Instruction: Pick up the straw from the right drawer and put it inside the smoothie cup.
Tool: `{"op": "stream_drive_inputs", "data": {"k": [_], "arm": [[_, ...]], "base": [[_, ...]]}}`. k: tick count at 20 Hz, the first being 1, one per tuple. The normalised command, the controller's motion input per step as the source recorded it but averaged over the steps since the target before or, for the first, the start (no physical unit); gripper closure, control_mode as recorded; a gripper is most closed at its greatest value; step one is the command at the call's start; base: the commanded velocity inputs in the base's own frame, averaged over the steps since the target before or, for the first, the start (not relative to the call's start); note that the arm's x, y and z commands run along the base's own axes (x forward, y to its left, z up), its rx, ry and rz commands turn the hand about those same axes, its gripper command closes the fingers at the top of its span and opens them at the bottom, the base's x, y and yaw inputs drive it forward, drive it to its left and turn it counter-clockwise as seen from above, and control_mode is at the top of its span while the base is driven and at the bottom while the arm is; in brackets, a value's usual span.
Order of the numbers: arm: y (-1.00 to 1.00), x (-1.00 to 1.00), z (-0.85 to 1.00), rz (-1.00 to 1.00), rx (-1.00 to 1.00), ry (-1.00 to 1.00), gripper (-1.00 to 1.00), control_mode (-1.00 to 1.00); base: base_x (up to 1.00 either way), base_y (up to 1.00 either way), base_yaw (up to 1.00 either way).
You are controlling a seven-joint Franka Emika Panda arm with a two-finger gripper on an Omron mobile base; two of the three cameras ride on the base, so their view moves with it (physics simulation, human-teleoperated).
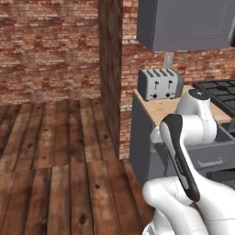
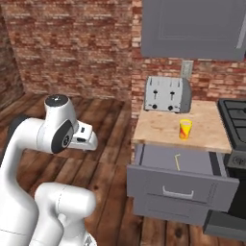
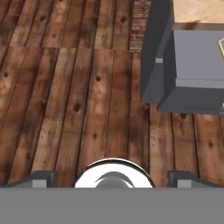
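Only the right base view takes in the whole job: the right drawer (image 2: 192, 168) stands pulled out below the wooden counter (image 2: 158, 127), and the straw (image 2: 177, 161) lies flat on its grey floor, roughly midway across, its long axis running from the counter side toward the drawer's front panel, nearly straight front to back. On the counter above it and slightly to the right stands the smoothie cup (image 2: 185, 129), upright, well apart from the toaster (image 2: 166, 94) that sits at the back against the brick wall (image 2: 72, 48). In the left base view the arm covers most of the drawer, so that just the drawer's front with its small silver handle (image 1: 210, 162) and the toaster (image 1: 159, 84) beside the stove (image 1: 220, 92) come through. From the hand view, looking down over the plank floor (image 3: 78, 87), the open drawer (image 3: 197, 65) appears at the upper right, with a sliver of pale yellow at the right edge that may be the straw. The gripper (image 3: 112, 179) hangs over the floor, away from the drawer; its two dark fingertips (image 3: 41, 178) sit wide apart with nothing between them, jaws open.
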Motion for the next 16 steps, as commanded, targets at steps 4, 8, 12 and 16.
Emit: {"op": "stream_drive_inputs", "data": {"k": [4,8,12,16], "arm": [[0.00,0.00,0.00,0.00,0.00,0.00,-1.00,1.00],[0.00,0.00,0.00,0.00,0.00,0.00,-1.00,1.00],[0.00,0.00,0.00,0.00,0.00,0.00,-1.00,1.00],[0.00,0.00,0.00,0.00,0.00,0.00,-1.00,1.00]], "base": [[-0.02,-0.61,-0.02],[0.00,-0.77,-0.02],[0.00,-0.80,-0.02],[0.00,-0.73,-0.02]]}}
